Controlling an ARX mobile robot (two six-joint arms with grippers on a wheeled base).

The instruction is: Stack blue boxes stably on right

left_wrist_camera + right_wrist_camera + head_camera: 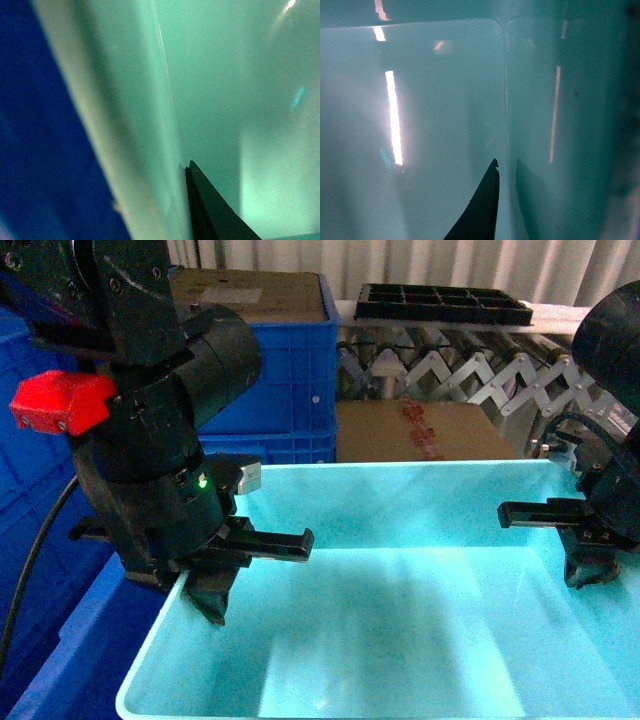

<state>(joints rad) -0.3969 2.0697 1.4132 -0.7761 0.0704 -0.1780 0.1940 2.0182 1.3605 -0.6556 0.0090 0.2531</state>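
The light turquoise tub (420, 505) fills the lower head view, held between both arms. My left gripper (207, 592) is shut on its left wall, one finger (212, 212) inside against the wall (135, 125), the other hidden outside. My right gripper (588, 575) is shut on the right wall: a black finger (482, 212) inside, its partner a dark shape (532, 200) seen through the plastic (435, 125). Royal-blue crate plastic (75, 650) shows beneath the tub's left side, and also beside the wall in the left wrist view (40, 150).
Behind the tub stand a brown cardboard carton (420, 430) and a blue crate (290, 370) with a cardboard sheet on top. A black compartmented tray (445, 302) lies on a folding roller conveyor (470, 375). More blue crates (30, 470) stand at far left.
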